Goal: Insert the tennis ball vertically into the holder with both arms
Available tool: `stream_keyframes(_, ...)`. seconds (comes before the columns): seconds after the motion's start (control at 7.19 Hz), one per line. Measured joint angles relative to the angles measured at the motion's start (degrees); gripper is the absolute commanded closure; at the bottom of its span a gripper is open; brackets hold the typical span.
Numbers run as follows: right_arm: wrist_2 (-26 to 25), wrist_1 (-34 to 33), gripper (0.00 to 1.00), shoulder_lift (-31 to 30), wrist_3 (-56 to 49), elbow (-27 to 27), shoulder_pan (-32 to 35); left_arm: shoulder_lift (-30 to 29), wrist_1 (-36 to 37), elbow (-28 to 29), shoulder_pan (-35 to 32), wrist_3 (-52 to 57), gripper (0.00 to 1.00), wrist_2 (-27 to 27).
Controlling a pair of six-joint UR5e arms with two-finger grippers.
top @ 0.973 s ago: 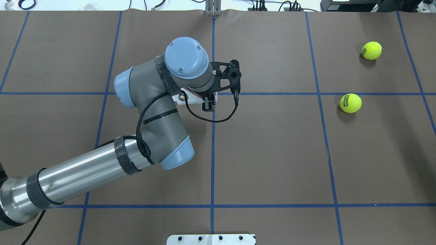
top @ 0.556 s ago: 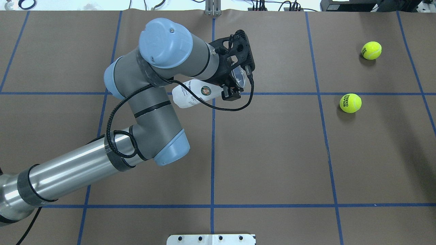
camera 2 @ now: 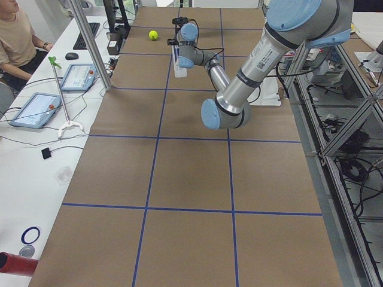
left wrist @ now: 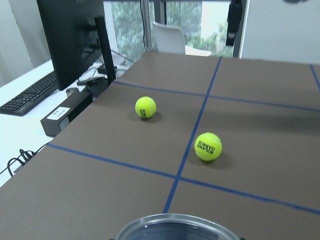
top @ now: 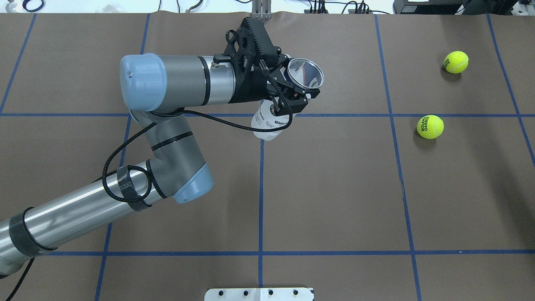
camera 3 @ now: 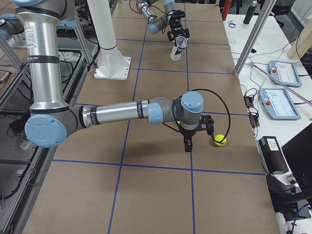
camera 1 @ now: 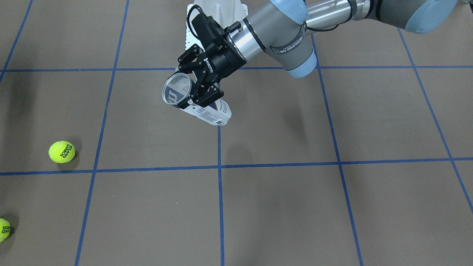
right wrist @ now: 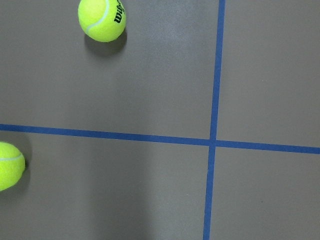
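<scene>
The left tool clamps the tilted can near its rim, above the tabletop. Two balls lie toward 3 o'clock. The right tool is open and empty.

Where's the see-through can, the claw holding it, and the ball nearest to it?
can (top: 271, 124), overhead view, on its white label.
left claw (top: 295, 99), overhead view, between its fingertips.
nearest tennis ball (top: 430, 126), overhead view, on its middle.

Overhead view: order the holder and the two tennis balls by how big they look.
1. holder: clearly the largest.
2-3. nearer tennis ball and farther tennis ball: they look almost alike, too close to rank.
</scene>
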Motion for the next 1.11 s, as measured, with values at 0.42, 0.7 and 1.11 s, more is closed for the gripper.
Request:
stream_keyframes(0.42, 0.0, 0.0, 0.0, 0.0, 0.0, 0.1, 0.0, 0.2, -28.1, 13.1, 0.9, -4.6, 0.21, 11.9)
stream_keyframes(0.7, -0.1, 0.0, 0.0, 0.0, 0.0, 0.3, 0.0, 0.2, -39.2, 20.7, 1.4, -4.7, 0.2, 14.2)
stream_keyframes(1.11, -0.2, 0.0, 0.0, 0.1, 0.0, 0.5, 0.0, 0.2, -41.8, 24.9, 3.3, -4.2, 0.18, 15.1)
